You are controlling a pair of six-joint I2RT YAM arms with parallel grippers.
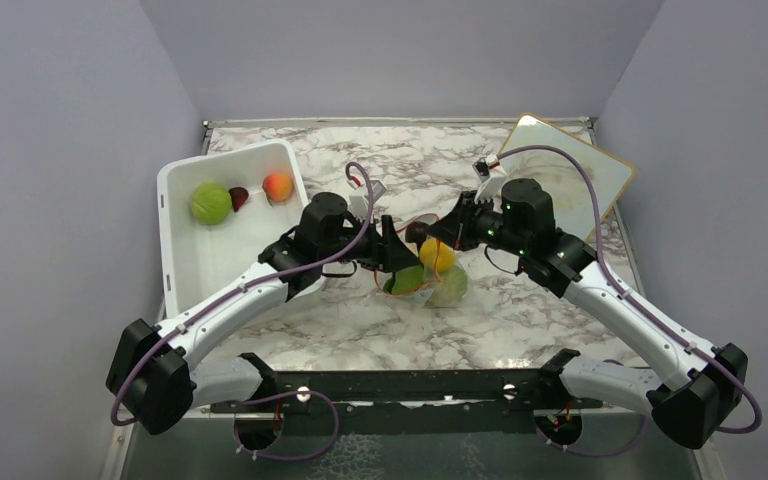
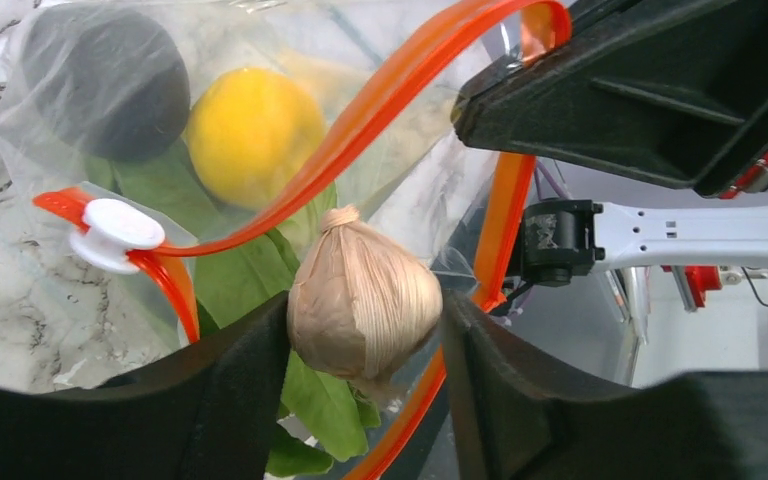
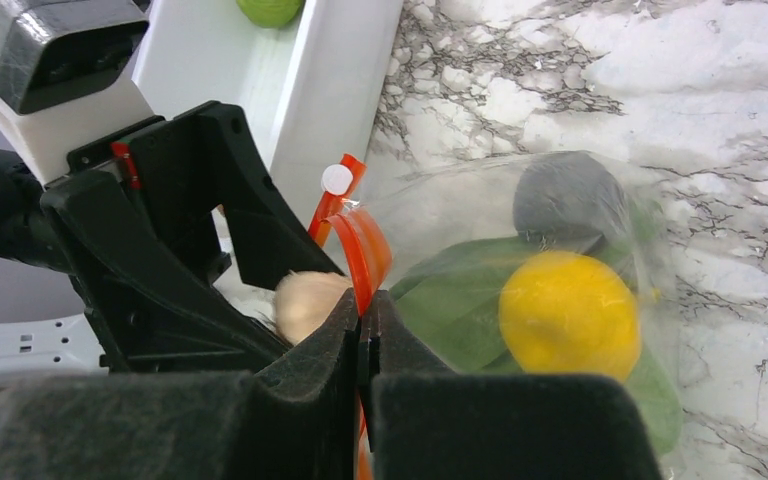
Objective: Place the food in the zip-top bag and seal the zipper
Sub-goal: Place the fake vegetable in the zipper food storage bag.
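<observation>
The clear zip-top bag (image 1: 444, 287) lies at mid-table with its mouth lifted. Inside are a yellow fruit (image 2: 255, 135), a dark round piece (image 2: 105, 80) and green leaves (image 2: 230, 270). My right gripper (image 3: 363, 315) is shut on the red-orange zipper (image 3: 365, 255) and holds one lip up. The zipper's white slider (image 2: 115, 232) sits at the strip's end. My left gripper (image 2: 365, 330) is at the bag's mouth with a beige garlic bulb (image 2: 360, 300) between its fingers. One finger presses the bulb and the other lies close against its far side.
The white tub (image 1: 185, 260) stands at the left. In it are a green ball (image 1: 210, 203), a dark red piece (image 1: 239, 197) and an orange fruit (image 1: 278, 187). A flat board (image 1: 570, 165) leans at the back right. Grey walls close in three sides.
</observation>
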